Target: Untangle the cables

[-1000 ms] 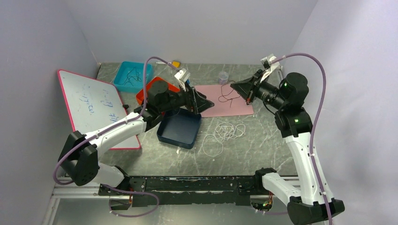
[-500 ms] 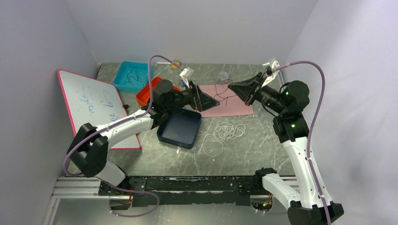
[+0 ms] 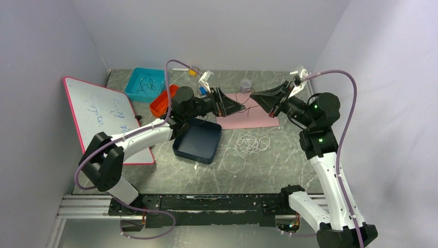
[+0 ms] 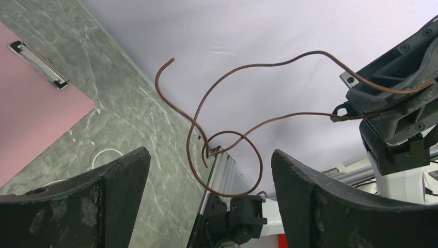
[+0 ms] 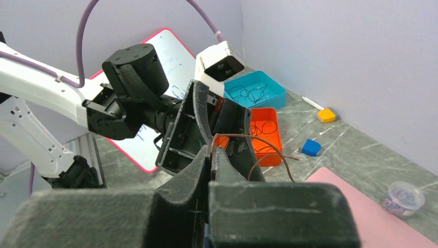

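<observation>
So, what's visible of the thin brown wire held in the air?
The thin brown wire looks stiff, curled into one loose loop with a free end curving upward. It hangs in the air, pinched by the shut right end effector. The open left end effector flanks the loop without touching it.

Brown cable (image 4: 304, 113); white cables (image 3: 250, 143); pink mat (image 3: 258, 116); grey marbled table (image 3: 279, 165).

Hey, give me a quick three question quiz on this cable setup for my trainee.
1. True or false: the left tool is shut on the brown cable.
2. Which tool grips the brown cable?
3. The white cables: A hang from the left tool, B lie on the table, C hang from the right tool.
Key: 1 false, the left tool is open. 2 the right tool. 3 B.
</observation>
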